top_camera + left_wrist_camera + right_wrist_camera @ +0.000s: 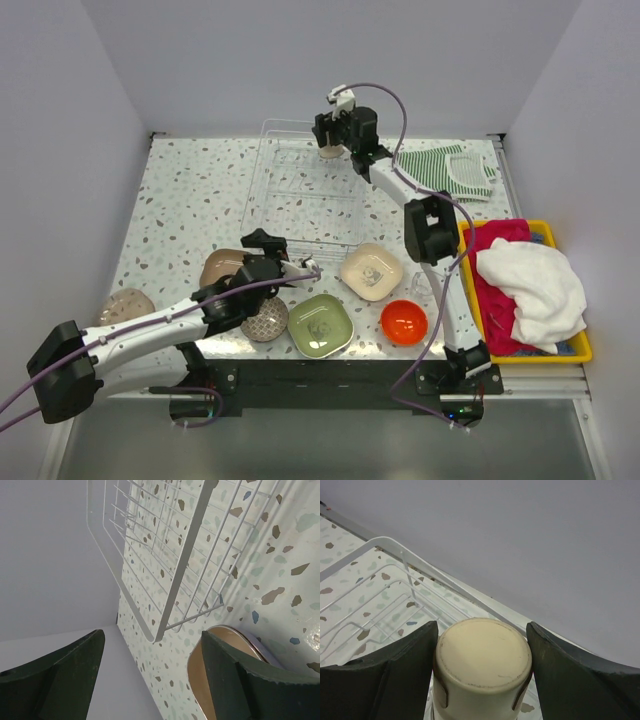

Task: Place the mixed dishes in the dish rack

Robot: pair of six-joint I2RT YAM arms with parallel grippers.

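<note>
Behind left claw, brown plate, partly hidden.

Bright, even light, soft shadows, glint on orange-red bowl; wrist views perhaps soft.

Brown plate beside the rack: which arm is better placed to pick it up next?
Left, I think. The left gripper is open and empty, right next to the brown plate. The right gripper is at the far end of the dish rack, gripping a cream cup.
</note>
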